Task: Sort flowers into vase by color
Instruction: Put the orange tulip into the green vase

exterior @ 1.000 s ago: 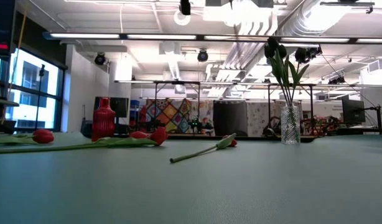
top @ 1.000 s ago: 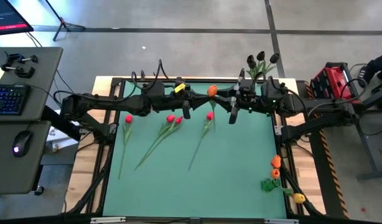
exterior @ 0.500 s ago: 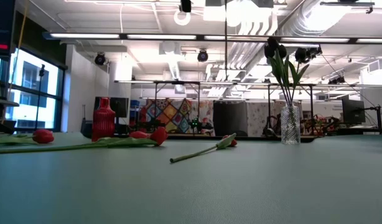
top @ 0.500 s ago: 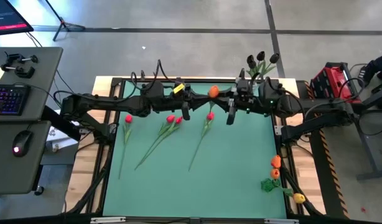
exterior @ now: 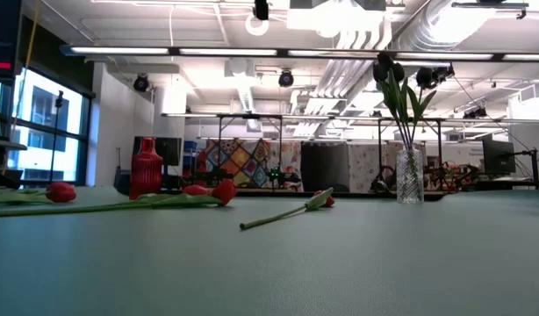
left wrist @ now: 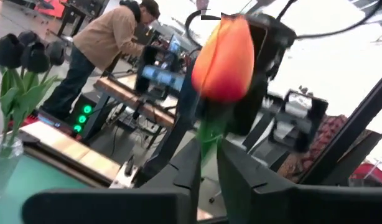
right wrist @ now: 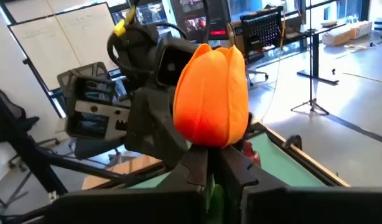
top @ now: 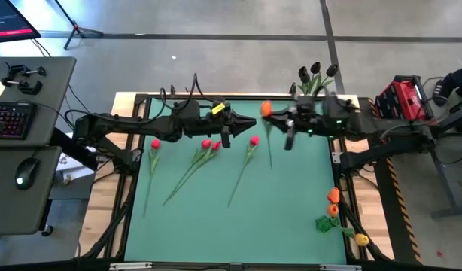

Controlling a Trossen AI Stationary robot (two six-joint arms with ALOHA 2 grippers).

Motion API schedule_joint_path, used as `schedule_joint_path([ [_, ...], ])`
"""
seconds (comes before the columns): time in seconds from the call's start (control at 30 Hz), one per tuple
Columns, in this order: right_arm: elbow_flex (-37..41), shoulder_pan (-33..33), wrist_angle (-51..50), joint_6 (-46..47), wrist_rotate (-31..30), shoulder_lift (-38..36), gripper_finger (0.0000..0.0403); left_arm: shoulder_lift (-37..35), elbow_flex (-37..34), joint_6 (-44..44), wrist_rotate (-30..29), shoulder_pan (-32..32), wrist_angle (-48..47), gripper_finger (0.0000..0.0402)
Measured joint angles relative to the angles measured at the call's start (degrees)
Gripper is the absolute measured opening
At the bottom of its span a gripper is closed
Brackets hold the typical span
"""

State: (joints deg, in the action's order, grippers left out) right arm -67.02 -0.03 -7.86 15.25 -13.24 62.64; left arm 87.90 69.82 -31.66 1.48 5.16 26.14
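- The orange tulip [top: 265, 110] hangs in the air over the far middle of the counter [top: 291, 218], its head up against the right tool [top: 270, 114] and its stem [top: 269, 147] dangling below.
- In the right wrist view the right tool's fingers [right wrist: 194, 165] are pinched tight on the stem just under the head.
- The left tool [top: 244, 123], just beside it, is narrowly parted and holds nothing.
- Red tulips [top: 206, 144] lie on the counter below.
- A glass vase [exterior: 410, 175] of near-black tulips [top: 315, 71] stands at the far right edge.
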Motion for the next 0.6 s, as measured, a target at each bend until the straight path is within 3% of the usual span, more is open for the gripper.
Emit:
schedule_joint_path([
  [0.13, -2.6, 0.0, -10.8, 2.5, 0.2, -6.5, 0.0001, 0.0, 0.0, -0.1, 0.0, 0.4, -3.7, 0.0079],
  [0.27, -9.0, 0.6, -27.8, 6.1, 2.7, -12.3, 0.0001, 0.0, 0.0, 0.0, -0.1, 0.4, -7.6, 0.0103],
  [0.4, -16.4, 2.2, -45.3, 11.6, 7.9, -15.4, 0.0001, 0.0, 0.0, 0.9, -0.1, 0.4, -8.3, 0.0110],
  [0.6, -22.1, 5.1, -58.3, 18.0, 7.1, -17.4, 0.0000, 0.0, 0.0, 1.9, -0.1, 0.4, -8.3, 0.0111],
])
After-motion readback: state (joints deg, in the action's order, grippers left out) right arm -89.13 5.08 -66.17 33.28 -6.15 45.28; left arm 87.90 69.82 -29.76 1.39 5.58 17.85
